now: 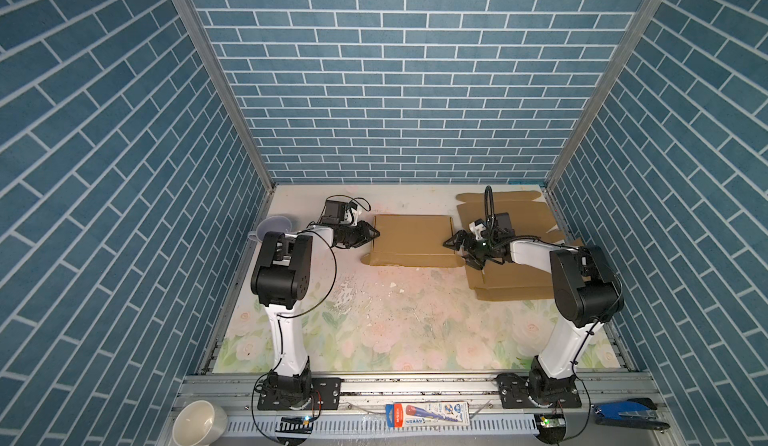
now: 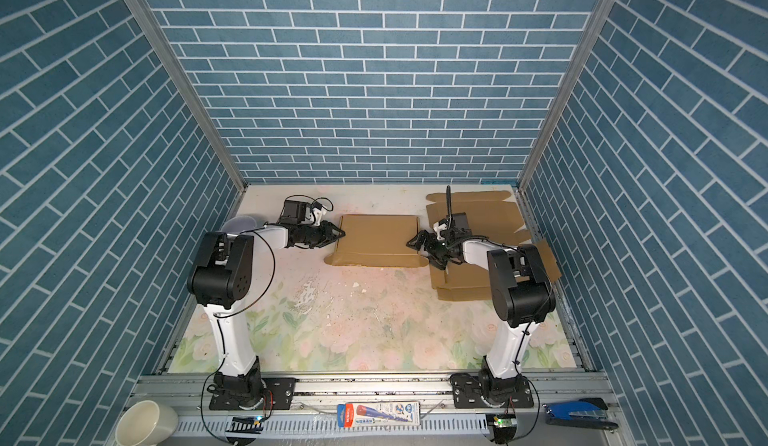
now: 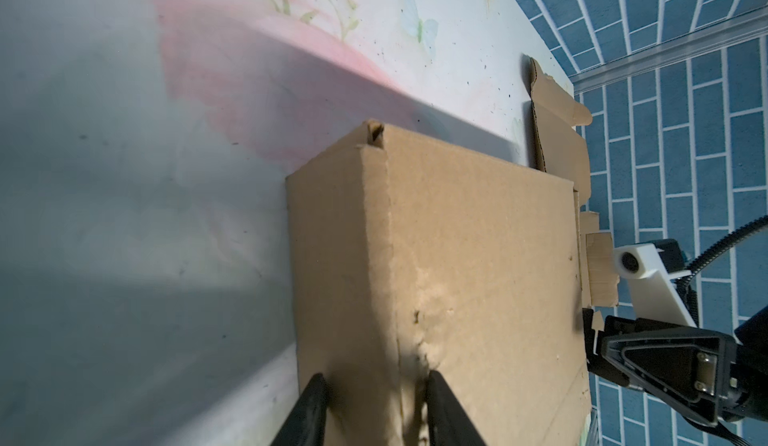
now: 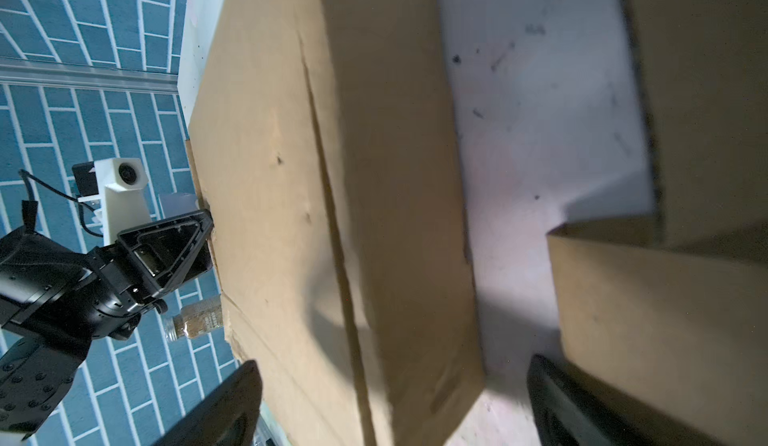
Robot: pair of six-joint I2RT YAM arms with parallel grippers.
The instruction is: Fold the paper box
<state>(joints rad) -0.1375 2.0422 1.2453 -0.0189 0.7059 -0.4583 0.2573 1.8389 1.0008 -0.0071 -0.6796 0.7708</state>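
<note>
One brown corrugated paper box (image 1: pixel 411 240), closed and creased, sits mid-back on the worn floral table (image 1: pixel 395 331), beside flat cardboard blanks (image 1: pixel 519 215). The left gripper (image 1: pixel 375 235) straddles its left edge; I cannot tell if it pinches. The right gripper (image 1: pixel 457 252) gapes wide at its right end. Blue brick-patterned walls (image 1: pixel 395 70) enclose three sides.

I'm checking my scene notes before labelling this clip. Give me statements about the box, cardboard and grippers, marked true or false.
The right gripper has its jaws wide open. True.
The paper box lies on top of the flat cardboard stack. False: it lies on the table, left of the stack.
The left gripper is at the box's left edge. True.
The white cup stands beside the box. False: it sits off the table, at the front left corner.
</note>
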